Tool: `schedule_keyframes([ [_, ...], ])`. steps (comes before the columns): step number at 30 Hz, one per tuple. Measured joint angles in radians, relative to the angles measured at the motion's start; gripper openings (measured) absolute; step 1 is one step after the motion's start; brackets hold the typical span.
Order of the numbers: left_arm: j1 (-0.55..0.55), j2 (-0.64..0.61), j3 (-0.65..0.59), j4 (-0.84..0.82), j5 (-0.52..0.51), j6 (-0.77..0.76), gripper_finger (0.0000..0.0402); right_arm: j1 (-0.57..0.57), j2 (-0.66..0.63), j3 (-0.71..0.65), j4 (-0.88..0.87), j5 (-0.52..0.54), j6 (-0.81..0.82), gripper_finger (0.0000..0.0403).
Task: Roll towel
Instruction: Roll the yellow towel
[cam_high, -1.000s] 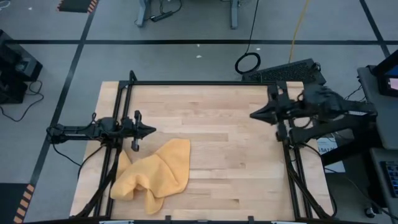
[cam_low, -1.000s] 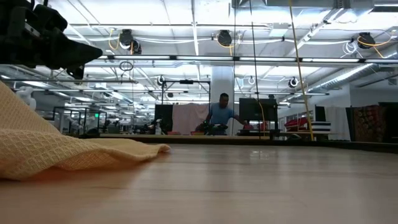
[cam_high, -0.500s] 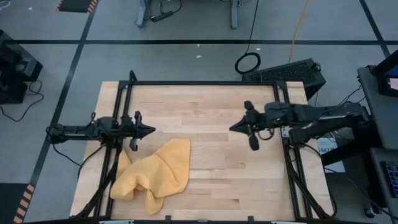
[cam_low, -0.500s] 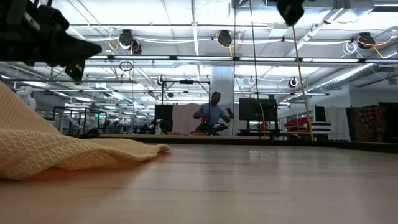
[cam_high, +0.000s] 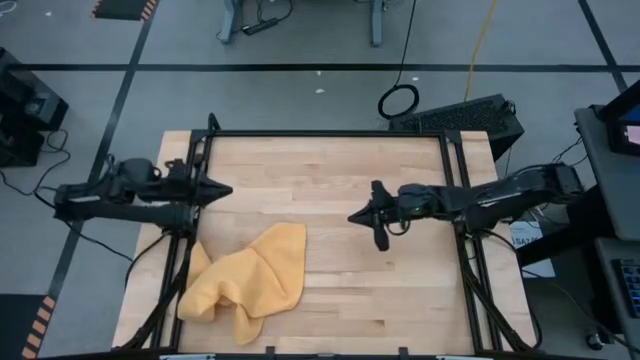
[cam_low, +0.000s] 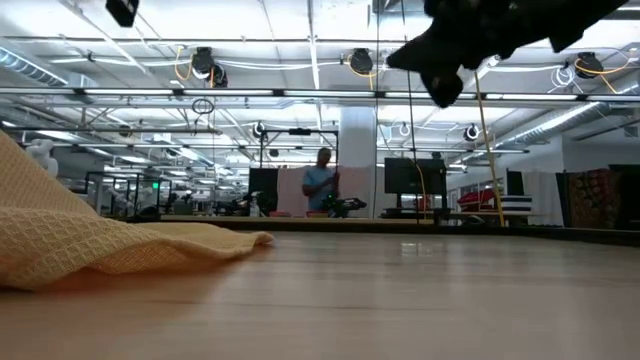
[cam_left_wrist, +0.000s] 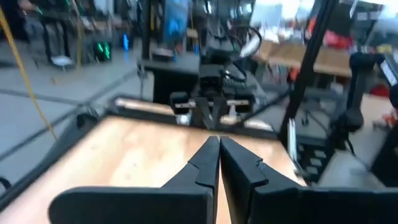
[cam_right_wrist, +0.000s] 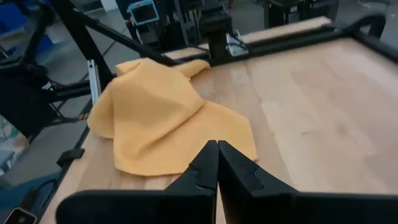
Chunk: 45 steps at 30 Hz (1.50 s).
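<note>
The towel (cam_high: 245, 282) lies crumpled on the desk (cam_high: 330, 170), an uneven orange-yellow heap with folded-over edges, near the desk's front left part. Neither hand touches it.

The right hand (cam_high: 352, 216) hangs over the middle of the desk, its fingers pressed together and empty. The towel sits ahead of it and off to one side, well apart; in the right wrist view the cloth (cam_right_wrist: 161, 118) fills the area just past the closed fingertips (cam_right_wrist: 208, 163), though part of its far edge is hidden behind a fold.

The left hand (cam_high: 226, 190) is pulled back at the desk's left edge, fingers narrowed to touching and holding nothing. The towel lies nearer the front of the desk than this hand, and apart from it. The left wrist view shows bare desk, the frame, the other arm and the room beyond its fingers (cam_left_wrist: 205, 167); the towel is out of that picture.

In the low view only the towel's near edge (cam_low: 90, 245) shows, cut off at the side, and the right hand (cam_low: 400, 57) is a dark shape above. A person (cam_low: 320, 185) stands far behind, too small to make out.
</note>
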Motion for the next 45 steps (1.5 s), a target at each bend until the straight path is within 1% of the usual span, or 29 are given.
schedule_keyframes([
  [2,-0.015,0.062,0.031,-0.038,0.01,-0.019,0.002,0.0,0.055,0.0,0.043,0.0,0.02,0.0],
  [7,-0.082,0.206,0.009,-0.051,0.009,0.001,0.002,0.015,0.202,0.009,0.129,-0.002,0.014,0.0],
  [11,-0.143,0.314,-0.015,-0.046,-0.05,0.003,0.002,0.024,0.313,0.077,0.134,-0.003,0.004,0.0],
  [14,-0.185,0.376,-0.029,-0.001,-0.105,0.004,0.002,0.041,0.404,0.161,0.087,0.0,-0.067,0.0006],
  [18,-0.226,0.435,-0.042,0.048,-0.166,0.004,0.002,0.06,0.533,0.298,0.013,0.052,-0.17,0.0031],
  [21,-0.25,0.466,-0.044,0.08,-0.224,0.004,0.002,0.056,0.618,0.391,-0.04,0.08,-0.198,0.0059],
  [25,-0.271,0.501,-0.045,0.089,-0.239,0.002,0.002,0.043,0.715,0.483,-0.085,0.08,-0.22,0.0094],
  [28,-0.286,0.528,-0.045,0.093,-0.246,0.001,0.002,0.025,0.782,0.521,-0.082,0.082,-0.222,0.0115],
  [31,-0.3,0.559,-0.045,0.103,-0.247,-0.001,0.002,0.0,0.847,0.547,-0.084,0.109,-0.202,0.0131],
  [34,-0.313,0.594,-0.045,0.116,-0.25,-0.016,0.002,-0.024,0.899,0.572,-0.082,0.112,-0.166,0.0148],
  [36,-0.319,0.617,-0.045,0.115,-0.26,-0.024,0.002,-0.036,0.925,0.586,-0.079,0.132,-0.144,0.016],
  [40,-0.332,0.668,-0.045,0.133,-0.297,-0.024,0.002,-0.052,0.949,0.59,-0.069,0.151,-0.118,0.0179],
  [42,-0.332,0.691,-0.045,0.153,-0.3,-0.024,0.002,-0.054,0.949,0.591,-0.083,0.156,-0.113,0.0178],
  [45,-0.332,0.718,-0.045,0.162,-0.301,-0.018,0.002,-0.053,0.949,0.591,-0.097,0.187,-0.113,0.0157],
])
